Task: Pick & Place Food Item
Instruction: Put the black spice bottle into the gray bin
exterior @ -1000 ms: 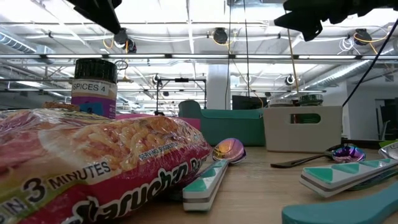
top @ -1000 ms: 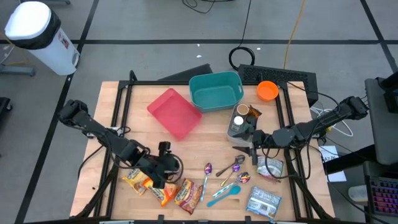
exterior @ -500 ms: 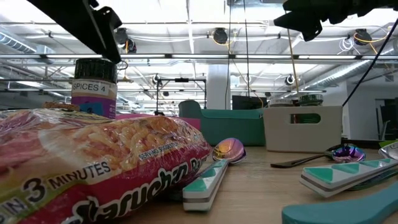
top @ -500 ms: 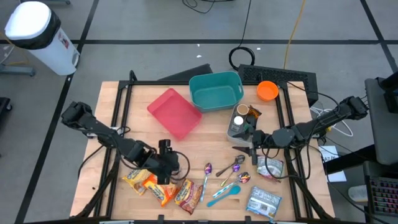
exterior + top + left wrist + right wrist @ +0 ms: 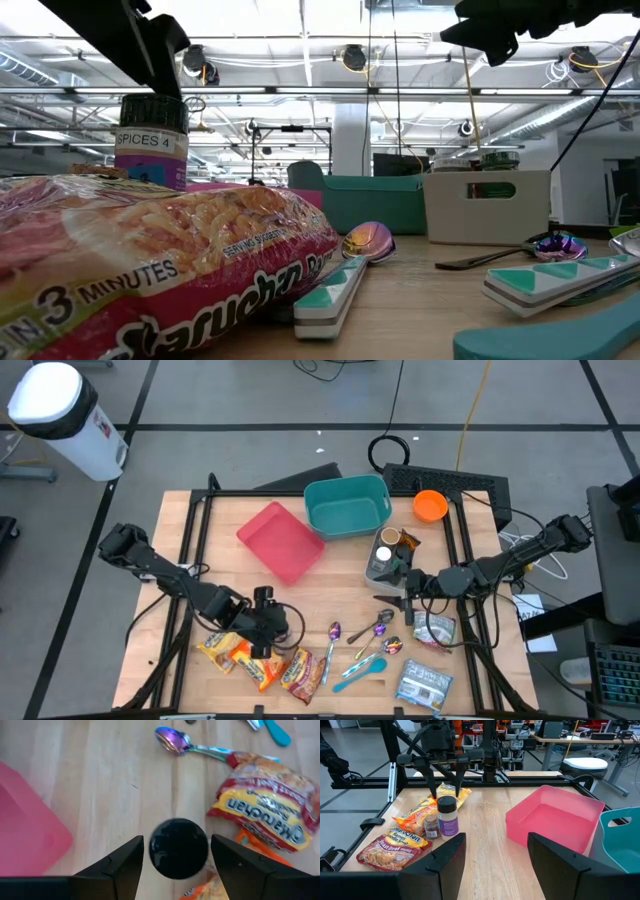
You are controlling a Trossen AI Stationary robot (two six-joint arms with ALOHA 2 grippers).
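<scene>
Two dark fingers of the left gripper hang spread apart directly over an upright spice jar, one finger to each side of its black lid and neither touching it. Nothing is grasped. From the left wrist camera the round lid sits between the fingers, with bare wood visible in the gaps on both sides.

The jar stands on the wooden table, long axis vertical, so the gripper is lined up above it and the way to it is straight down. This looks like the food item being picked, and the grasp is not yet made. A descent until the fingers flank the jar's body, then a squeeze, is probably what comes next. A push from one finger first could topple the jar.

Just beside the jar lie noodle packets, some touching its base; they may get nudged. A smaller brown jar stands right next to the jar too. Slightly beyond the jar lies an iridescent spoon. Farther from the jar sits a pink tray, and past that a teal bin; which one receives the jar cannot be told.

Farthest from the jar, across the table, the right gripper waits with its fingers parted and empty. The left arm is clearly nearer.
</scene>
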